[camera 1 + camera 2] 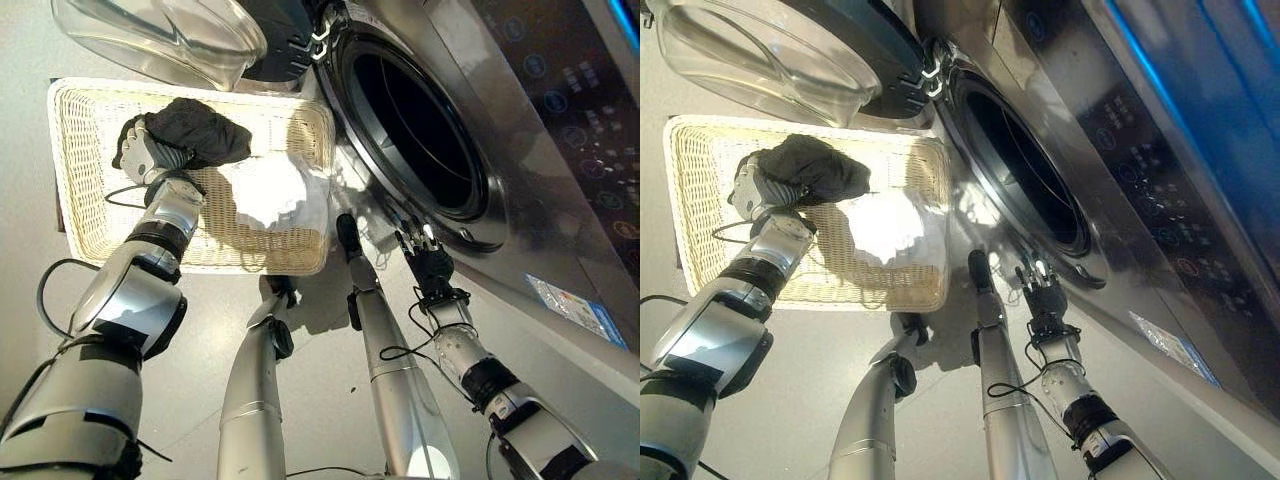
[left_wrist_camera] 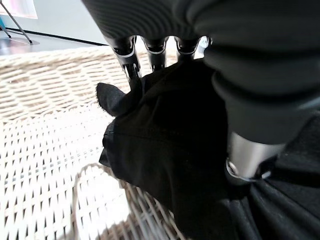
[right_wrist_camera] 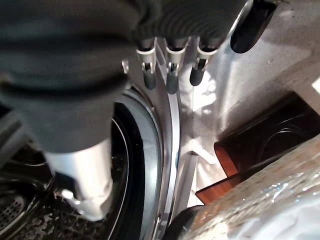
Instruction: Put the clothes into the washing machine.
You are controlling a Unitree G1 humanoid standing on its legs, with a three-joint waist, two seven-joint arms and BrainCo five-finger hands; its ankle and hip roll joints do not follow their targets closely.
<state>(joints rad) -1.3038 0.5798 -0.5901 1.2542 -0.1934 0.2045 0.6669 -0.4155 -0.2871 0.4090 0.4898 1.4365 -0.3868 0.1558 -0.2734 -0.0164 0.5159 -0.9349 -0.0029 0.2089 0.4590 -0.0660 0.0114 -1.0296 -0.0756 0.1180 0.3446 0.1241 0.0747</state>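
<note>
- Black cloth is what we see in the left robot hand [image 1: 143,150]: in its wrist view the fingers [image 2: 131,60] and thumb curl round a bunched black garment [image 1: 200,130], which lies at the back of the wicker basket [image 1: 80,180] on the floor.
- We judge the grip to be a clump hold on only part of the garment. Loose folds trail below the palm, so a lift could leave part dragging, or the cloth could slide out between the fingers.
- Just beside the black piece lies a white garment [image 1: 270,190], and the two look to be touching. If a fold is caught together, the white one may come up too and drop on the floor between basket and machine.
- The weave of the basket could snag a fingertip or a thread, and we think a quick pull might tip or shift the light basket.
- The right robot hand [image 1: 428,262] hangs by the lower rim of the washing machine [image 1: 560,150] opening, its fingers straight and holding nothing. It sits near the path to the drum [image 1: 420,130], so the arms could cross there.
- The glass door [image 1: 160,35] stands swung open above the basket; a high carry could knock it, and a low one could catch cloth on the rim.
</note>
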